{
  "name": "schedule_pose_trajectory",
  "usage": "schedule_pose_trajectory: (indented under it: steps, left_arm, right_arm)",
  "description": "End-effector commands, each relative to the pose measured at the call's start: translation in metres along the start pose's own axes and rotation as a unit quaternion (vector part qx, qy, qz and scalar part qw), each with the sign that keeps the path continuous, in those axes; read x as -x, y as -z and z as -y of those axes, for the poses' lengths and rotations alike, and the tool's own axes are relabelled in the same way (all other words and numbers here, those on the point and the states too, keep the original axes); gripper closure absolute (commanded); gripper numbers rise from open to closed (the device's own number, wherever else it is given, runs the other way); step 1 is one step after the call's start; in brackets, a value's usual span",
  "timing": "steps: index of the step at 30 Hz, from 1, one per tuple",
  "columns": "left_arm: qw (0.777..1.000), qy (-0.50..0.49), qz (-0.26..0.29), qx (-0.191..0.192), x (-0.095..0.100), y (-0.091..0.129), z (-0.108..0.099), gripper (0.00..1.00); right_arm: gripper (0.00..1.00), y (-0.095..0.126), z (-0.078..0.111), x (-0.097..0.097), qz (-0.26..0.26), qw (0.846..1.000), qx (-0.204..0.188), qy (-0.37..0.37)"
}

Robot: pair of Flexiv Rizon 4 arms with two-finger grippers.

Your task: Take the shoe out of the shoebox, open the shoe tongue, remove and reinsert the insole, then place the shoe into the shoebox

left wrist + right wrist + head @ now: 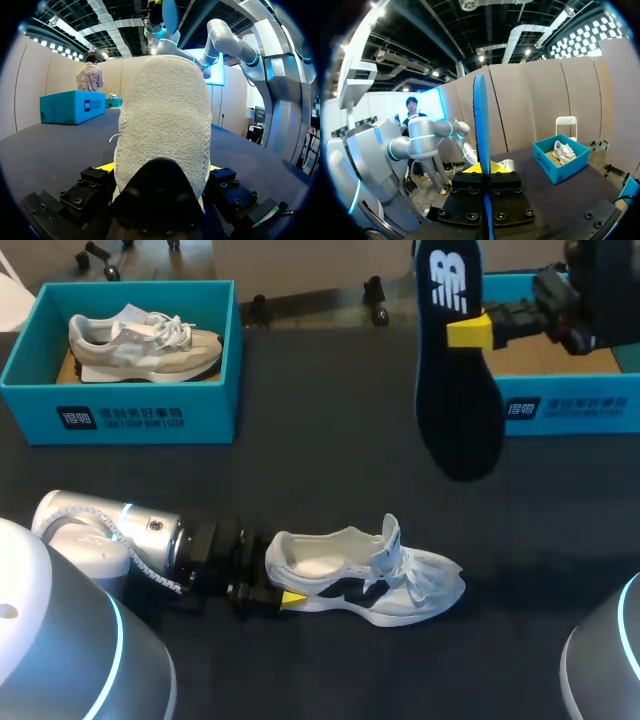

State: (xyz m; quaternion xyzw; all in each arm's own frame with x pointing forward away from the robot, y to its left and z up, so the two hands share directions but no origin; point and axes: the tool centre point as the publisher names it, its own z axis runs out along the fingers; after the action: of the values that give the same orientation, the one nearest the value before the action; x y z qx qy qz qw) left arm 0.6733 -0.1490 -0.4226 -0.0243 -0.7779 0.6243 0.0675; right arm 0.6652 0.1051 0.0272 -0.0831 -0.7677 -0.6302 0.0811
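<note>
A white shoe [365, 578] stands on its sole on the dark table, toe to the right and tongue pulled up. My left gripper [283, 596] is at its heel. In the left wrist view the fuzzy heel [165, 120] fills the gap, with a yellow tip against each side. High above the table, my right gripper [470, 332] is shut on a dark insole [455, 390] that hangs toe down. In the right wrist view the insole [480, 130] stands edge-on between the fingers of the right gripper [484, 169].
A teal shoebox [150, 418] at the back left holds a beige shoe [140, 342]. A second teal shoebox [575, 408] stands at the back right, partly hidden by the insole and my right arm. Its visible floor is bare.
</note>
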Motion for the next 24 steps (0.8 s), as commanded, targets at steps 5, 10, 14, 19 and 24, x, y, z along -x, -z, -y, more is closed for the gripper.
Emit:
schedule_pose_trajectory:
  steps: [5,10,14,19,24]
  left_arm:
    - [1.0,0.0,0.0,0.001,0.0,0.001,0.0,1.0]
    - [1.0,0.0,0.0,0.001,0.0,0.001,0.0,1.0]
    - [1.0,0.0,0.0,0.001,0.0,0.001,0.0,1.0]
    - [1.0,0.0,0.0,0.001,0.0,0.001,0.0,1.0]
    - [1.0,0.0,0.0,0.001,0.0,0.001,0.0,1.0]
  right_arm:
    - [1.0,0.003,0.001,-0.004,0.004,1.0,0.0,-0.001]
    - [1.0,0.004,0.005,-0.009,0.007,1.0,0.013,-0.025]
    - [1.0,0.013,0.005,-0.027,0.001,0.998,0.034,-0.058]
    - [1.0,0.023,0.0,-0.047,0.011,0.996,0.036,-0.078]
    - [1.0,0.028,-0.002,-0.063,0.017,0.995,0.04,-0.091]
